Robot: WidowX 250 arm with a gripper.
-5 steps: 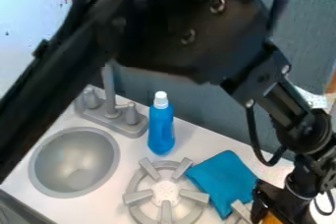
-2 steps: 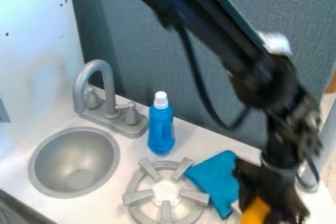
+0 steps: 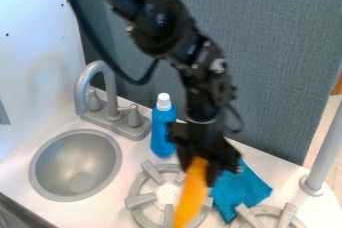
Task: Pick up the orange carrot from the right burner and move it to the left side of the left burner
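The gripper (image 3: 200, 164) hangs over the right side of the left burner (image 3: 137, 201), shut on an orange elongated object (image 3: 192, 194). That object points down toward the lower edge of the view and covers part of the burner. Just right of the gripper lies a crumpled blue cloth (image 3: 242, 189), partly hidden behind it. A blue bottle with a white cap (image 3: 162, 128) stands upright to the left, behind the burner; the gripper overlaps its right edge in the view.
At the left is a round grey sink (image 3: 75, 166) with a curved faucet (image 3: 99, 69) behind it. A second burner (image 3: 270, 214) sits at the lower right, near a grey upright post (image 3: 325, 147). A grey-blue panel (image 3: 280, 62) rises behind the counter.
The arm has swung from the right toward the left, carrying the orange object from beside the cloth to over the left burner. The cloth and bottle have stayed in place.
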